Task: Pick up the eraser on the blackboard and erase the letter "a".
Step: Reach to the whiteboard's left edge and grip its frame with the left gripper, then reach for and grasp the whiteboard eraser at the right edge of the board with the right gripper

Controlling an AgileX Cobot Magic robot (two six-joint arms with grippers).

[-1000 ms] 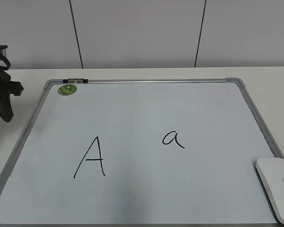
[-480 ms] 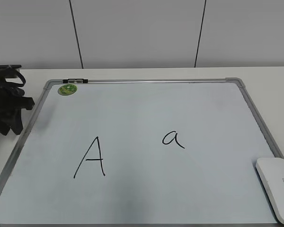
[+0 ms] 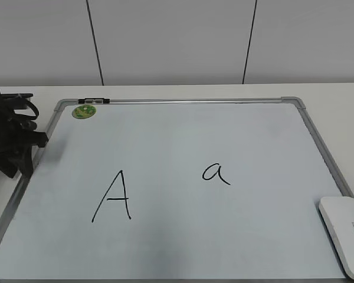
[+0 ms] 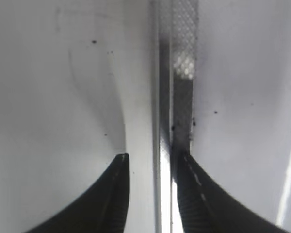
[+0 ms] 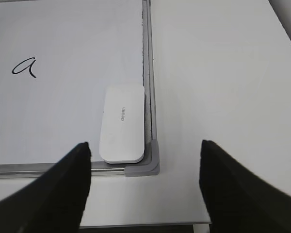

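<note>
I see the eraser (image 3: 344,234) untouched in the blackboard's (image 3: 183,135) near right corner, well right of the letter "a" (image 3: 216,173). My right gripper (image 5: 145,182) hangs wide open and empty; my left gripper (image 4: 150,167), slightly parted, straddles the frame's left edge.

Open whiteboard surface around the eraser (image 5: 122,124), only the frame's corner cap (image 5: 153,165) just beside it.

Our left gripper (image 4: 150,167) points downward with its jaws a narrow gap apart, nothing held between them. In the exterior view our left arm (image 3: 9,138) sits low at the far left. Our right gripper (image 5: 145,160) hovers with jaws spread wide and empty.
</note>
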